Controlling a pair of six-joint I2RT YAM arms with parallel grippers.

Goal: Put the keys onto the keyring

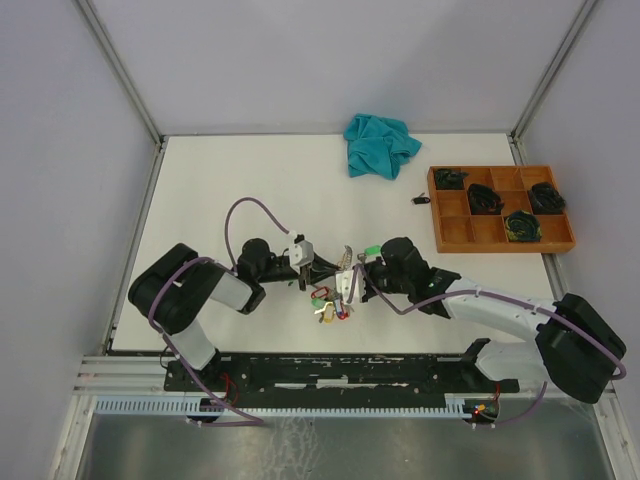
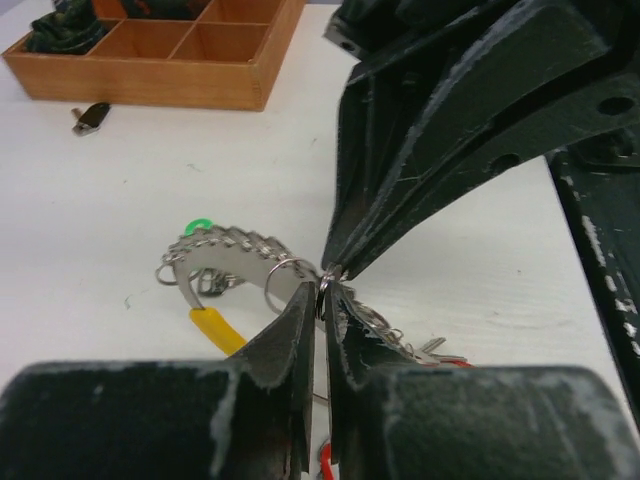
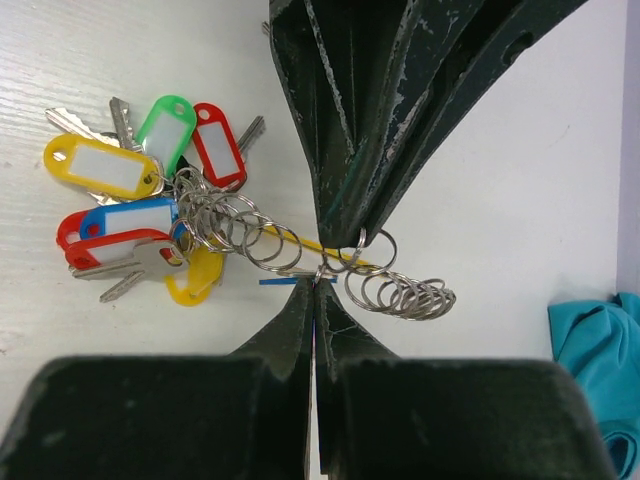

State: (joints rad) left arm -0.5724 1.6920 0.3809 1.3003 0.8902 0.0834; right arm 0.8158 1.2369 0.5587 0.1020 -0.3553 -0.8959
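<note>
The keys (image 3: 130, 190) lie bunched on the table, with yellow, green, red and blue tags; from above they sit below the two grippers (image 1: 328, 305). A row of small silver split loops (image 3: 400, 290) is strung along the thin wire keyring (image 3: 300, 268). My right gripper (image 3: 317, 285) is shut on that wire. My left gripper (image 3: 345, 238) meets it tip to tip. In its own view the left gripper (image 2: 322, 285) pinches a thin silver loop, with a hairline gap between the fingers. A yellow tag (image 2: 215, 330) and a green tag (image 2: 198, 226) lie beside the loop row.
A wooden compartment tray (image 1: 455, 235) holding dark bundles stands at the right. A teal cloth (image 1: 380, 145) lies at the back. A small black clip (image 1: 421, 199) rests left of the tray. A blue mark (image 3: 275, 282) is on the table under the loops.
</note>
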